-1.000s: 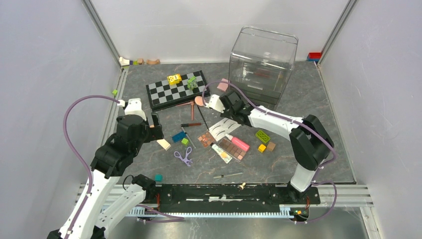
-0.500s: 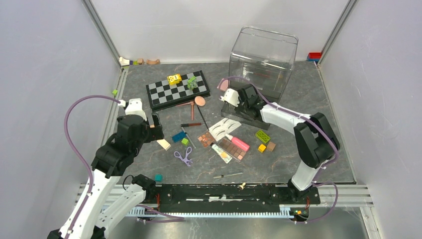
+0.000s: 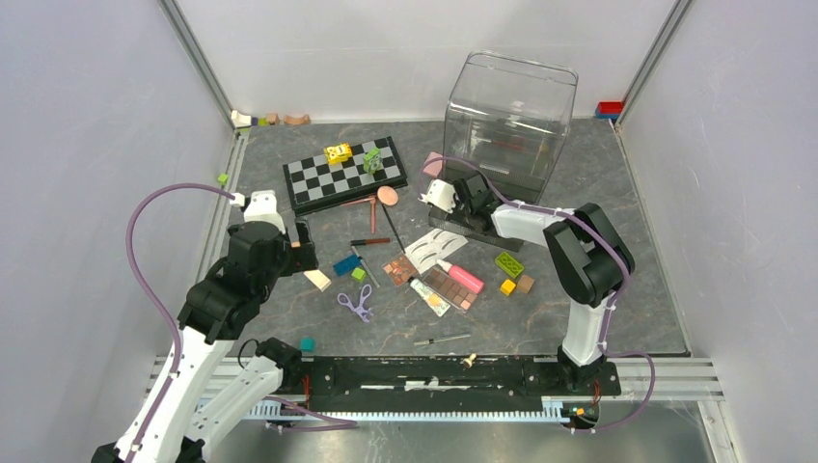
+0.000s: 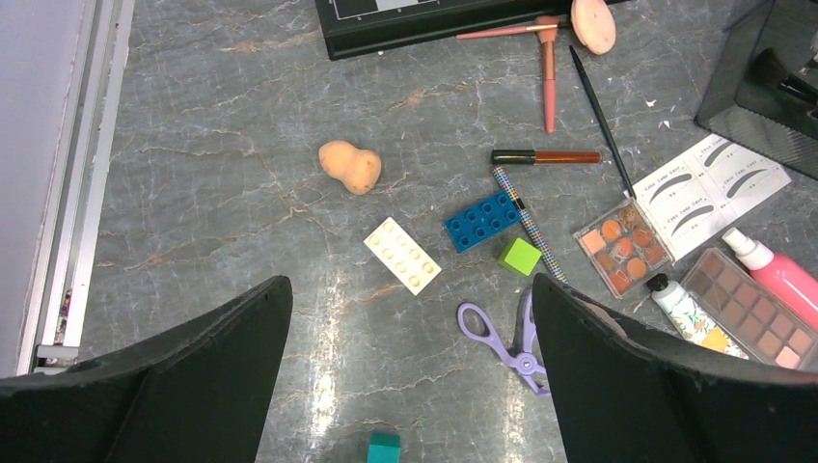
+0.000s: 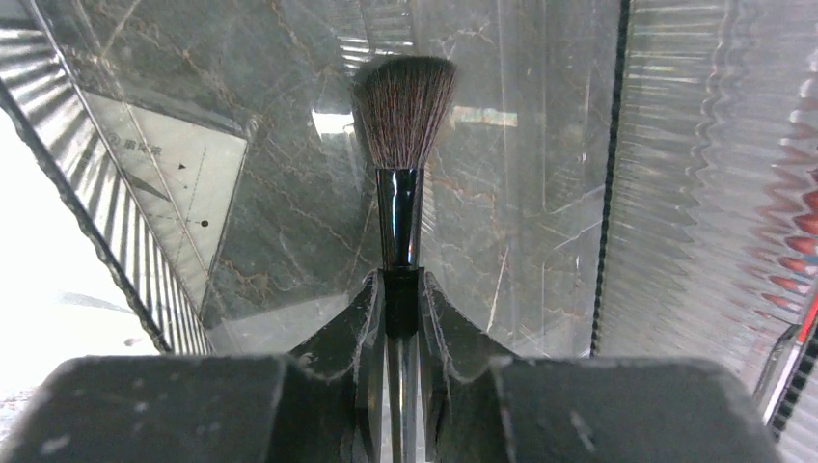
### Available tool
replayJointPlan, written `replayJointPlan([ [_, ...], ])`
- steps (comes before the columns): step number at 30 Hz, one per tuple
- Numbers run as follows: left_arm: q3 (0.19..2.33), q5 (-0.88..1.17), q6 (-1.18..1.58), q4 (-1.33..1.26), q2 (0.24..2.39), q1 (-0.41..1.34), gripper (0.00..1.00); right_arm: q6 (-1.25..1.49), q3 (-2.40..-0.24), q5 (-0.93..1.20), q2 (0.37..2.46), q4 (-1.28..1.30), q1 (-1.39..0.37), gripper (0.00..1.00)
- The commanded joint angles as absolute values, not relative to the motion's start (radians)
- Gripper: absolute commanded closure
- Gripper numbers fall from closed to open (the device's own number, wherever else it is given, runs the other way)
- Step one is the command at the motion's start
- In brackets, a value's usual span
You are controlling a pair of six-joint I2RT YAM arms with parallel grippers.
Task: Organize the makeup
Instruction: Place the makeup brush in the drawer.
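Note:
My right gripper is shut on a black-handled makeup brush, its dark bristles pointing into the clear container. In the top view that gripper sits at the container's open front. The rest of the makeup lies mid-table: brown eyeshadow palette, orange palette, white shape card, pink tube, cream tube, thin brushes, peach sponge and purple curler. My left gripper hangs open above bare table, left of the pile.
A black-and-white chessboard carrying yellow and green blocks lies at the back. Toy blocks are mixed among the makeup: blue, cream, green cube, teal cube, green brick. A thin brush lies near the front rail.
My right gripper has carried the brush slightly to the right and down at the container's opening, and its arm has folded closer. The left arm has stayed still.

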State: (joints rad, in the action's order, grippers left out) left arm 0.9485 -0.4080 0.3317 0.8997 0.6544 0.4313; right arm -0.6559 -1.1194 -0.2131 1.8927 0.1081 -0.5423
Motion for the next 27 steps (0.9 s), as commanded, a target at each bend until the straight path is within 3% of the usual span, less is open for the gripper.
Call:
replayJointPlan([
  [1, 0.945, -0.396, 0.299, 0.857, 0.658, 0.424, 0.00, -0.648, -1.138, -0.166, 1.916, 0.084, -0.532, 0.82],
  [10, 0.946, -0.396, 0.299, 0.856, 0.662, 0.424, 0.00, -0.628, -1.152, -0.159, 1.926, 0.114, -0.529, 0.57],
  [27, 0.946, -0.396, 0.299, 0.856, 0.658, 0.419, 0.00, -0.453, -1.202, -0.252, 1.715, 0.093, -0.606, 0.54],
])
